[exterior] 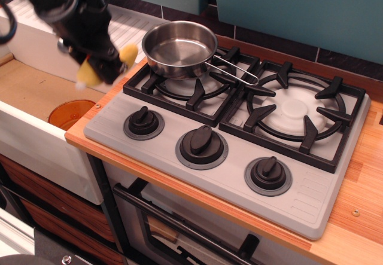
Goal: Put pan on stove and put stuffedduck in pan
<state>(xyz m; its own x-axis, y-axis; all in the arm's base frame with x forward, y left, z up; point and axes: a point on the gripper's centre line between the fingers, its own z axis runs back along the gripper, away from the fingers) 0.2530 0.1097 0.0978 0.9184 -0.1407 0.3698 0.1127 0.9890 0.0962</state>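
The shiny steel pan (179, 48) sits on the back-left burner grate of the grey stove (227, 121), its wire handle pointing right. My black gripper (106, 61) is shut on the yellow stuffedduck (90, 72) and holds it in the air just left of the pan, above the stove's left edge and the sink. Yellow plush sticks out on both sides of the fingers; the beak is hidden.
A sink basin (36, 91) with an orange drain piece (69, 112) lies to the left, with a grey faucet behind the arm. Three black knobs (202, 145) line the stove's front. The right burner grate (296, 112) carries nothing. A wooden counter edge runs around the stove.
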